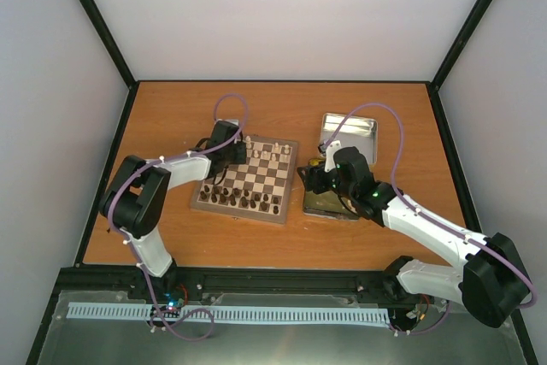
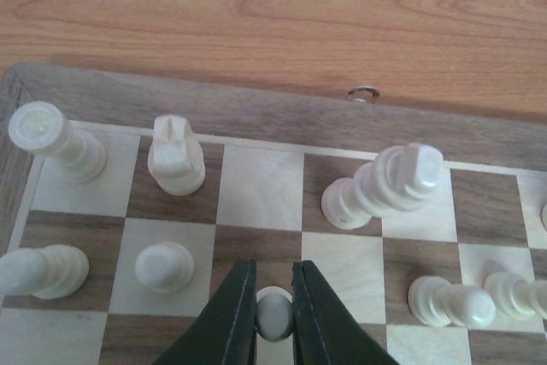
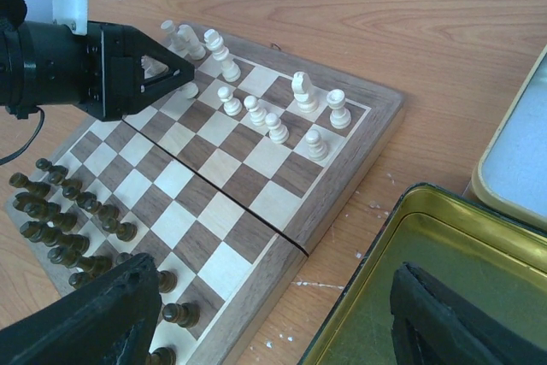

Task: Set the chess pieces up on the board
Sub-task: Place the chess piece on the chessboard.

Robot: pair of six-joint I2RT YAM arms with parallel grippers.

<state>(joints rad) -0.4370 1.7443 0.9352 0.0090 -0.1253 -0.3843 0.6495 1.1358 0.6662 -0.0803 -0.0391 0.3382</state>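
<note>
The wooden chessboard [image 1: 248,179] lies mid-table. Several cream-white chess pieces [image 1: 272,153] stand along its far rows; dark brown pieces [image 1: 239,200] fill the near rows. My left gripper [image 2: 273,314] is shut on a white pawn [image 2: 274,315] over a second-row square near the board's far left corner. In the left wrist view a rook [image 2: 53,138], a knight [image 2: 176,156], a tall leaning piece [image 2: 389,185] and pawns [image 2: 165,264] stand around it. My right gripper [image 3: 273,331] is open and empty, straddling the gold tin's rim [image 3: 376,237] beside the board [image 3: 256,203].
The gold rectangular tin [image 1: 329,198] lies right of the board under my right gripper. The silver tin lid [image 1: 350,132] lies behind it. My left arm's gripper shows in the right wrist view [image 3: 167,70] over the board's far corner. Grey walls enclose the table.
</note>
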